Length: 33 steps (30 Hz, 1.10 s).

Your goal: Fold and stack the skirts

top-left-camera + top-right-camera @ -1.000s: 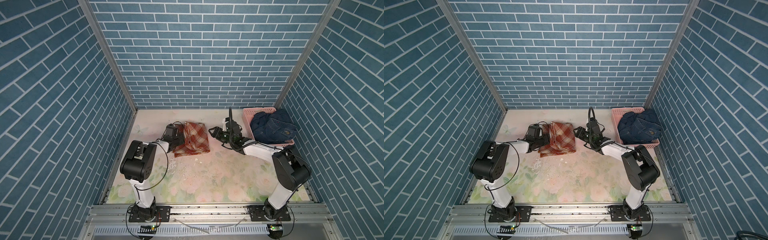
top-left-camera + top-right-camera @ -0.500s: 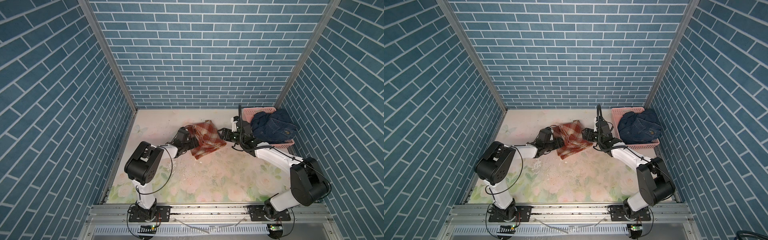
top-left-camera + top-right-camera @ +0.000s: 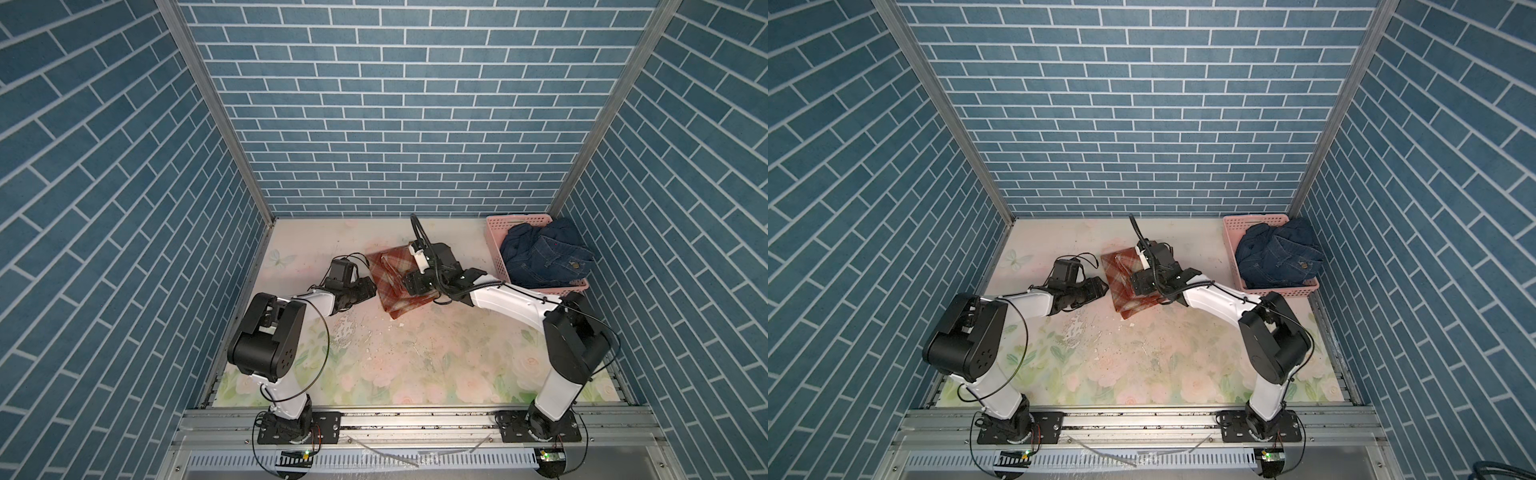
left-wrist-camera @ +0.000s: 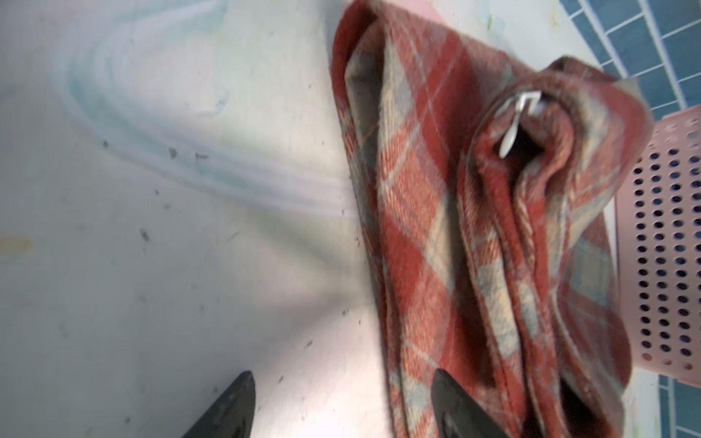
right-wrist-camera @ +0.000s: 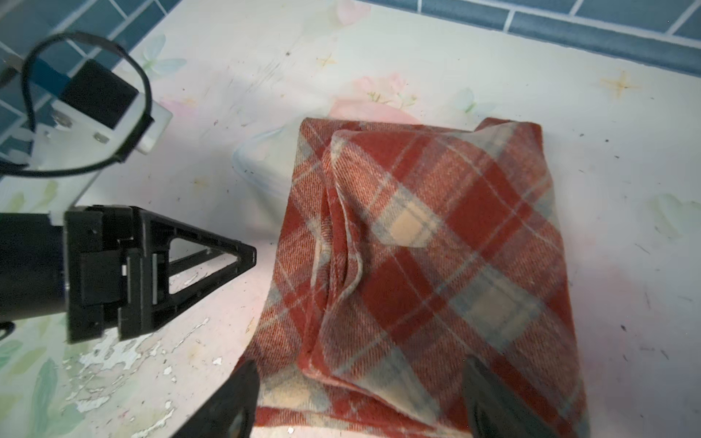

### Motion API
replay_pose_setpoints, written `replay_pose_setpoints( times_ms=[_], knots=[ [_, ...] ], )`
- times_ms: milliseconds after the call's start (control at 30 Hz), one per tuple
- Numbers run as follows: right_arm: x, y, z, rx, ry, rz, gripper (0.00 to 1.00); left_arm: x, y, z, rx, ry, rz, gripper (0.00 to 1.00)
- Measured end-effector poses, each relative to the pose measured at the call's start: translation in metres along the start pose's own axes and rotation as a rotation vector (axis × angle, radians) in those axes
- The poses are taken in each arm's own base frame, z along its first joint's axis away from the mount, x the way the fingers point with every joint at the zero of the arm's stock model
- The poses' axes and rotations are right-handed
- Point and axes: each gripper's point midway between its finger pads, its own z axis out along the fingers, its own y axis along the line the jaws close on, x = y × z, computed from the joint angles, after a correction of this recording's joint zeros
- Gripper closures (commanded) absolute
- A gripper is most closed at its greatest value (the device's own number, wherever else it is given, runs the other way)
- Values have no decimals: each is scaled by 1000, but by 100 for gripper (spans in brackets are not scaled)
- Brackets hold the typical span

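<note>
Rust-red plaid skirt (image 3: 388, 282) — under R gripper (image 5: 358, 375), beside L gripper (image 4: 343, 377) — both spread, empty.

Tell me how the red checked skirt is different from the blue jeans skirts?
The plaid skirt is rust-red and cream checks; the denim skirts are dark blue. The plaid skirt lies folded flat on the table; the denim skirts sit bunched in the pink basket. Both are soft cloth.
</note>
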Motion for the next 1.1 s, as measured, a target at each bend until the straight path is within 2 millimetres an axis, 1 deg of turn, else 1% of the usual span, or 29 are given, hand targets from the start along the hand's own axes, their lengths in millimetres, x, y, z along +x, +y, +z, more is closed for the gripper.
replay_pose_setpoints(
  times_ms=[167,367,533,600,633,700,733,767,800,833,1000,1067,1100],
  knots=[
    [2,12,30,43,59,-55,17,-9,-2,5,31,-10,-16,26],
    [10,24,60,106,123,-122,15,-18,-5,12,68,-27,-38,27],
    [23,23,79,175,176,-157,16,-24,-4,13,93,-44,-77,28],
    [27,19,88,212,189,-169,18,-25,-3,13,100,-49,-89,28],
    [30,17,92,231,197,-175,24,-26,-3,13,105,-54,-97,28],
    [38,10,99,270,218,-191,44,-26,-2,13,111,-55,-107,28],
    [41,6,102,288,226,-195,58,-26,-2,12,115,-56,-111,29],
    [42,4,103,302,227,-192,77,-27,-2,12,119,-57,-114,29],
    [41,2,103,312,224,-193,94,-27,-2,12,121,-57,-119,29],
    [39,0,102,327,222,-194,100,-27,-2,12,124,-58,-123,29],
    [33,-1,99,339,209,-188,100,-27,-1,12,130,-61,-128,29],
    [30,0,95,337,204,-187,100,-27,-1,12,133,-62,-130,32],
    [26,1,92,334,198,-185,100,-27,0,12,133,-63,-132,36]
  ],
)
